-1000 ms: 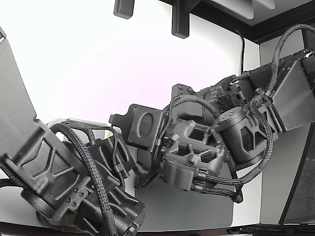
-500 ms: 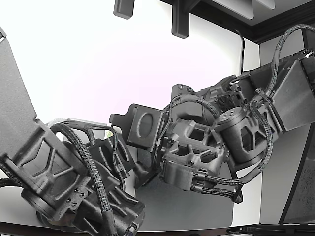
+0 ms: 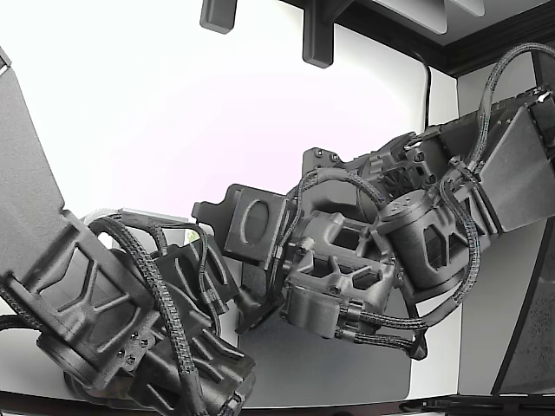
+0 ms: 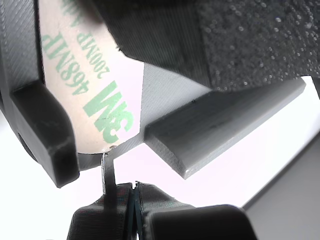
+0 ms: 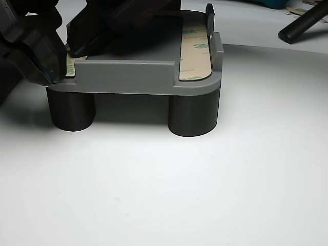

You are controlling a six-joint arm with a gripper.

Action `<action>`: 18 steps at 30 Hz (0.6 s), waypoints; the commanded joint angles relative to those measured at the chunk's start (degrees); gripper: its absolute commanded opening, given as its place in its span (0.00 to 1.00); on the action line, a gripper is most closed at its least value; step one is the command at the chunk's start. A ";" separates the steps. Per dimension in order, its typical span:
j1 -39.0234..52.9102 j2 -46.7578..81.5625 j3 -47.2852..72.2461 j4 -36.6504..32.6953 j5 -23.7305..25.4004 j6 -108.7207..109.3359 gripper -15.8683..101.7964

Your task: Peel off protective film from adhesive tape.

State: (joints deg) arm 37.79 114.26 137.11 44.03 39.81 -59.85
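In the exterior view two dark arms (image 3: 347,269) crowded the frame over a white surface (image 3: 156,113) and a grey mat (image 3: 329,364); the tool and the tape were hidden there, so progress could not be read from it. In the wrist view the tool (image 4: 134,210) was clenched on a thin tab (image 4: 108,172) that rose to the rounded corner of the film (image 4: 95,95), printed with green lettering and lying in a grey fixture (image 4: 220,127). The film looked flat apart from that corner, so by my judgement the peel was only started and nearly all remained. A dark post (image 4: 47,130) stood just beside the corner on one side and the fixture's raised bar close on the other, leaving a narrow lane; white surface lay open beyond the tool. In the other view the fixture (image 5: 128,77) stood on dark feet (image 5: 193,115) on the white surface (image 5: 164,195), which was bare in front. A second film strip (image 5: 196,54) lay unpeeled along the right edge beside a post (image 5: 209,15), while the arm (image 5: 36,46) crowded the left end, hiding the tool.
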 commanded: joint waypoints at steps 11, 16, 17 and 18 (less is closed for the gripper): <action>-0.18 0.53 -2.11 0.00 0.26 0.70 0.05; -0.09 0.44 -2.20 0.09 0.26 0.70 0.05; -0.09 0.44 -2.20 0.09 0.26 0.79 0.05; -0.09 0.44 -2.20 0.09 0.26 0.79 0.05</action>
State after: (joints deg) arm 37.97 113.82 136.85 44.30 39.90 -59.15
